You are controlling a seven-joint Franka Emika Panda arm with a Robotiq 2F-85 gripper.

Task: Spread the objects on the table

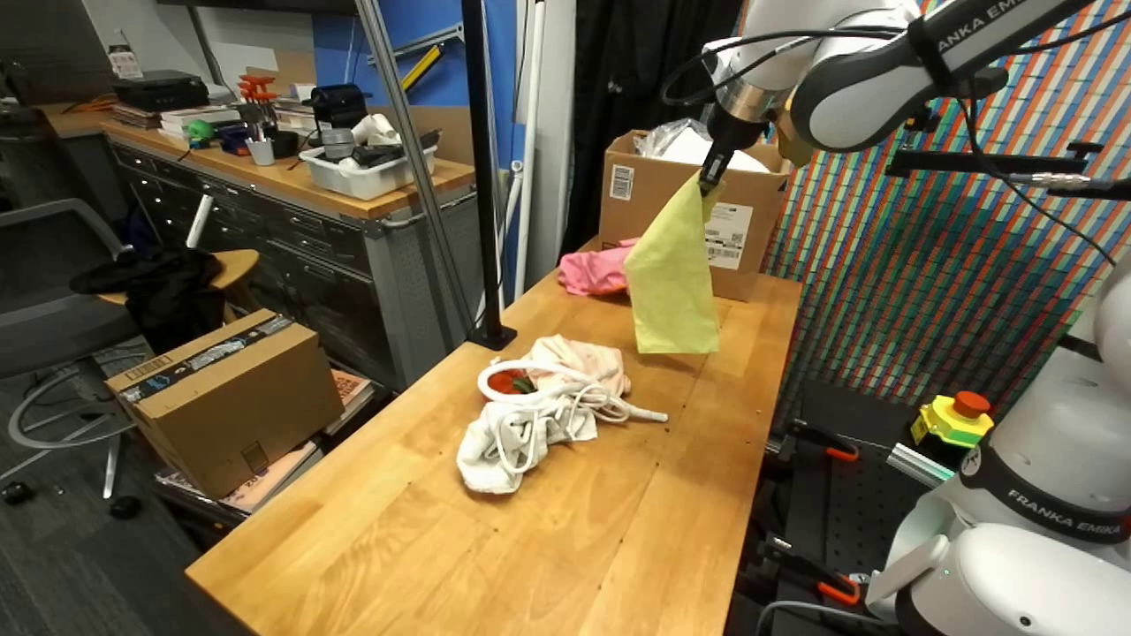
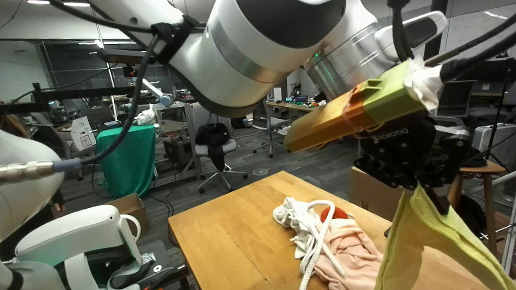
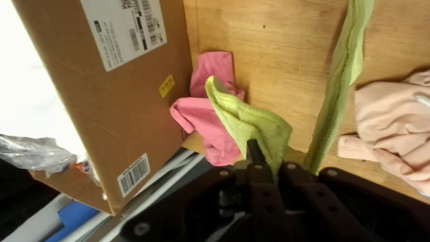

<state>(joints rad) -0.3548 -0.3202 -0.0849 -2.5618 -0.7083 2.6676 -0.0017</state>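
Yellow-green cloth (image 1: 673,296): hangs over the table (image 1: 565,565); in an exterior view, at three o'clock of the pink cloth (image 1: 590,269), between one and two o'clock of the peach cloth (image 1: 588,354).
Cloth feel: light, soft, floppy, I judge; not fragile, probably not slippery, likely to bunch when lowered.
Cloth hold: a corner or edge should suit, letting the rest drape flat.
My fingers (image 3: 256,152): close together, pinching its top; corner or fold, can't tell. Nothing else touched that I see.
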